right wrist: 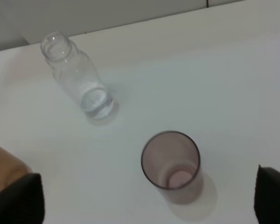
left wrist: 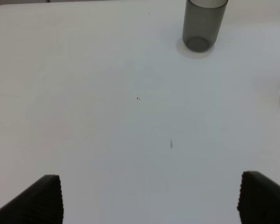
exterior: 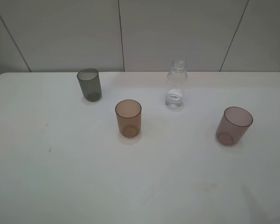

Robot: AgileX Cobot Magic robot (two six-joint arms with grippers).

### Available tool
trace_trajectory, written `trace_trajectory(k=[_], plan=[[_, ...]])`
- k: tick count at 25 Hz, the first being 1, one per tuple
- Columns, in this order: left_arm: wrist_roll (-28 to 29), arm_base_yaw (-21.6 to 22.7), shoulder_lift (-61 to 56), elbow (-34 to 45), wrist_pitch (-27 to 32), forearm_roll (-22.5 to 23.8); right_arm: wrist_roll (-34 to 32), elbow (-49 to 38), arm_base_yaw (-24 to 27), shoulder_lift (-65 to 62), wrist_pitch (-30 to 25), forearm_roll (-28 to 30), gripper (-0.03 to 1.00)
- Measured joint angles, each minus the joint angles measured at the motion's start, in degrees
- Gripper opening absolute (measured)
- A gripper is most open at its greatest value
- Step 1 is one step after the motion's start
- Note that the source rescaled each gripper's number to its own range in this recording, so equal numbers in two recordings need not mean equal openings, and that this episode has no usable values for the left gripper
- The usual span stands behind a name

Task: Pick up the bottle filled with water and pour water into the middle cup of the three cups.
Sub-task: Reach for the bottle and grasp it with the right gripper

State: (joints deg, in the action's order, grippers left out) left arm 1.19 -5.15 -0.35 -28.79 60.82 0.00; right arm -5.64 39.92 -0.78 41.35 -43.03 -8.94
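Note:
The clear capless bottle stands upright at the back of the white table, with a little water in its base; it also shows in the right wrist view. The amber-brown middle cup stands in front and to its left, with its edge in the right wrist view. The smoky grey cup is at the back left and also shows in the left wrist view. The pinkish-mauve cup is at the right and also shows in the right wrist view. My left gripper and right gripper are open and empty, away from all objects.
The white table stretches wide in front of the cups. A panelled wall runs behind the table's back edge. Neither arm shows in the exterior high view.

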Motion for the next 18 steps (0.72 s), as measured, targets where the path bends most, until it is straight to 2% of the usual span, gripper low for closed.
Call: trace_trajectory(k=[5, 8, 14, 18], plan=[[0.0, 0.0, 0.0, 0.0, 0.0, 0.0, 0.0, 3.0, -12.2, 15.9, 15.3, 1.3, 0.91], [0.0, 0.0, 0.0, 0.0, 0.0, 0.0, 1.0, 3.6, -16.5, 23.5, 22.8, 2.2, 0.91], [0.0, 0.0, 0.0, 0.0, 0.0, 0.0, 8.6, 3.6, -23.0, 35.6, 32.4, 2.6, 0.91], [0.0, 0.0, 0.0, 0.0, 0.0, 0.0, 14.2, 3.6, -26.1, 40.8, 37.9, 0.3, 0.91]])
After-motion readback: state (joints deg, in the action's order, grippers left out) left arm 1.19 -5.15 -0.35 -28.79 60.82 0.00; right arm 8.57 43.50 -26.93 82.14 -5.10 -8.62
